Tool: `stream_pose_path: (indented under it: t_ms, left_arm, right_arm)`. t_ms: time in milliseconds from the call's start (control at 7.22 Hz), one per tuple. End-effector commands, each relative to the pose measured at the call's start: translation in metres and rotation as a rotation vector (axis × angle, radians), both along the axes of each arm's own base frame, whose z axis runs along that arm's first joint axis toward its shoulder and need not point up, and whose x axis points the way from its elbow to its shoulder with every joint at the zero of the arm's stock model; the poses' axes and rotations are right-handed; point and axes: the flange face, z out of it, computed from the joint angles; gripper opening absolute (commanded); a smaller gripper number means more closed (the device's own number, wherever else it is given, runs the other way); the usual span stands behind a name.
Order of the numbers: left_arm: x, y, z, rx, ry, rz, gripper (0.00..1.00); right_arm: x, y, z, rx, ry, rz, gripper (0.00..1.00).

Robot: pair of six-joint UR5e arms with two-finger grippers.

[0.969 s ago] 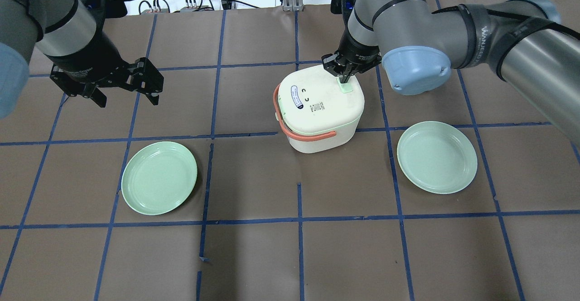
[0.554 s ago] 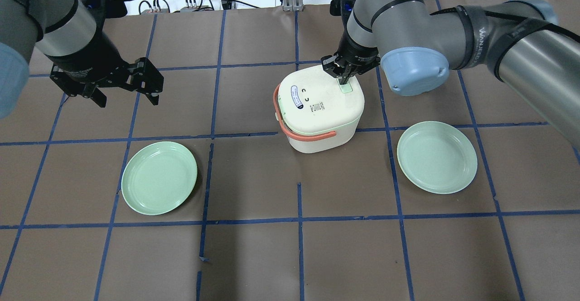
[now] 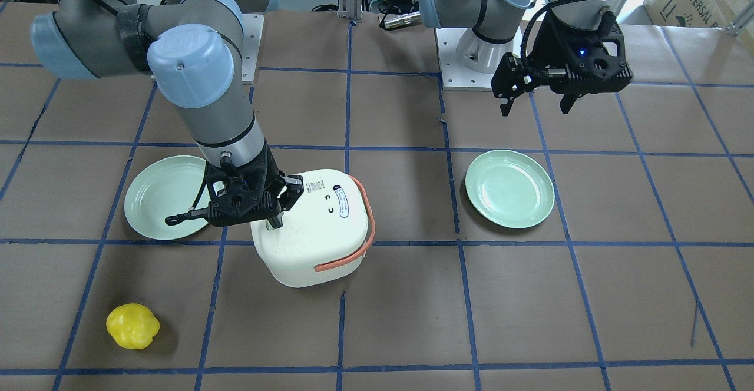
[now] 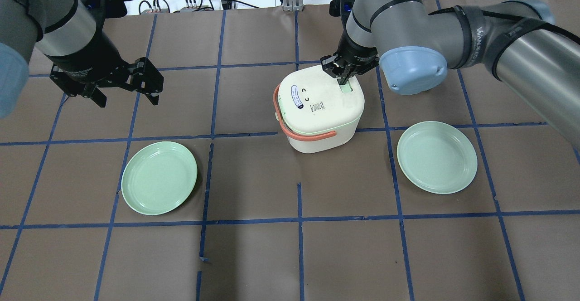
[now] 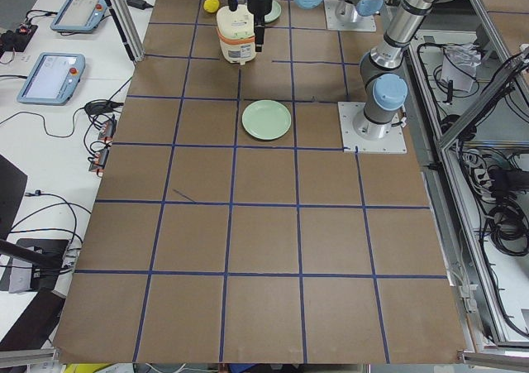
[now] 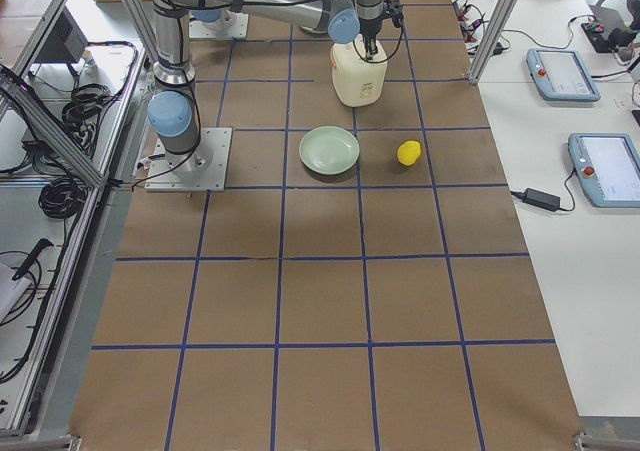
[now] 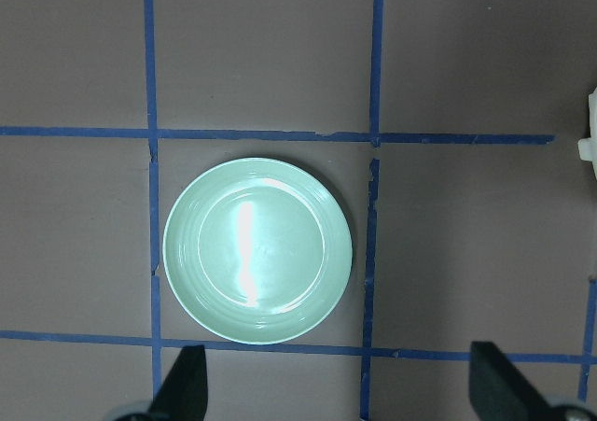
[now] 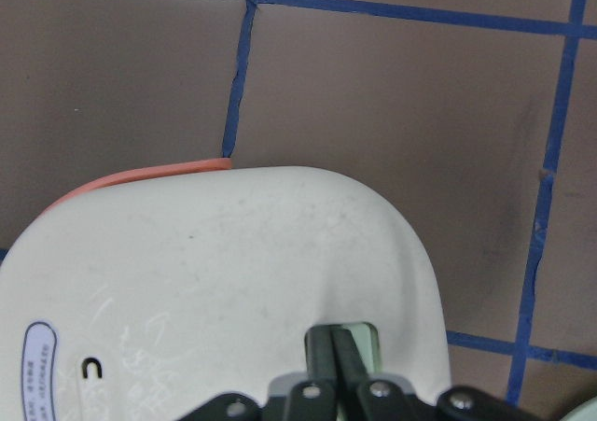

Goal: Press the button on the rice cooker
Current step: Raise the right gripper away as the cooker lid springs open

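Pressing right gripper [image 4: 343, 81], fingers squeezed together as one probe, onto button [image 4: 348, 89] at one o'clock on rice cooker [image 4: 319, 108]; keeping left gripper [image 4: 127, 96] spread, aside.

Rice cooker [image 4: 319, 110] between left plate [image 4: 158, 177] and right plate [image 4: 437, 157] (right pincer [image 4: 344, 82] atop).

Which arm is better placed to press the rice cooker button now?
Right. The right gripper, shut, points down at the green button on the rice cooker; the left gripper hangs open near a green plate, away from the cooker.
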Motion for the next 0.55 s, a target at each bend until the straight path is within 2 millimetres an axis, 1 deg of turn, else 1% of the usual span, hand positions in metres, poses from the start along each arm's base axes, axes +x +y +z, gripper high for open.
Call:
stream_pose_path:
  t_ms: [0,277,415]
  left_arm:
    - [0.000,0.000,0.000,0.000,0.000,0.000,1.00]
    - [0.000,0.000,0.000,0.000,0.000,0.000,1.00]
    - [0.000,0.000,0.000,0.000,0.000,0.000,1.00]
  right_arm:
    - [0.001,0.000,0.009,-0.013,-0.009,0.002,0.84]
    - [0.000,0.004,0.018,-0.019,-0.009,-0.001,0.98]
    - [-0.001,0.010,0.025,-0.006,-0.005,-0.001,0.99]
